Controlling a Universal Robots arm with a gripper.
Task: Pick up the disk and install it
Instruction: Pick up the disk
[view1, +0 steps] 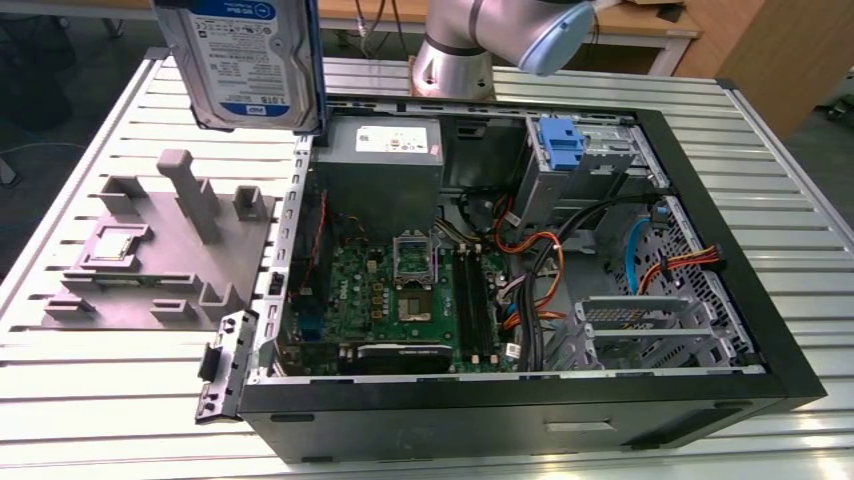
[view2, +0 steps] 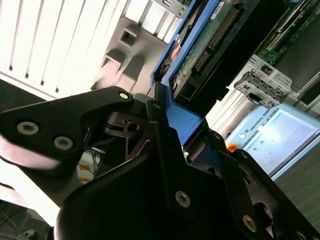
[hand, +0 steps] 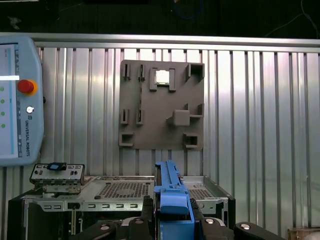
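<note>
Fingers: the gripper's (hand: 173, 219) black fingers (hand: 148, 211) are clamped on the blue frame of the disk (view1: 247, 60), one on each side; their tips are hard to make out behind the frame.
Hidden: the disk's upper end is cut off at the exterior view's edge. The first wrist view sees the disk edge-on, with the label out of sight. The second wrist view shows its circuit-board side, close and blurred.
Disk: upright, raised in the air, label toward the exterior camera; at 11 o'clock of the case (view1: 534, 405) and 12 o'clock of the stand (view1: 160, 250).
Stand: grey, flat on the table (view1: 787, 180), just beside the case at its 9 o'clock.
Case: open, motherboard showing.
Arm (view1: 461, 45): at the case's 12 o'clock, partly cut off.
</note>
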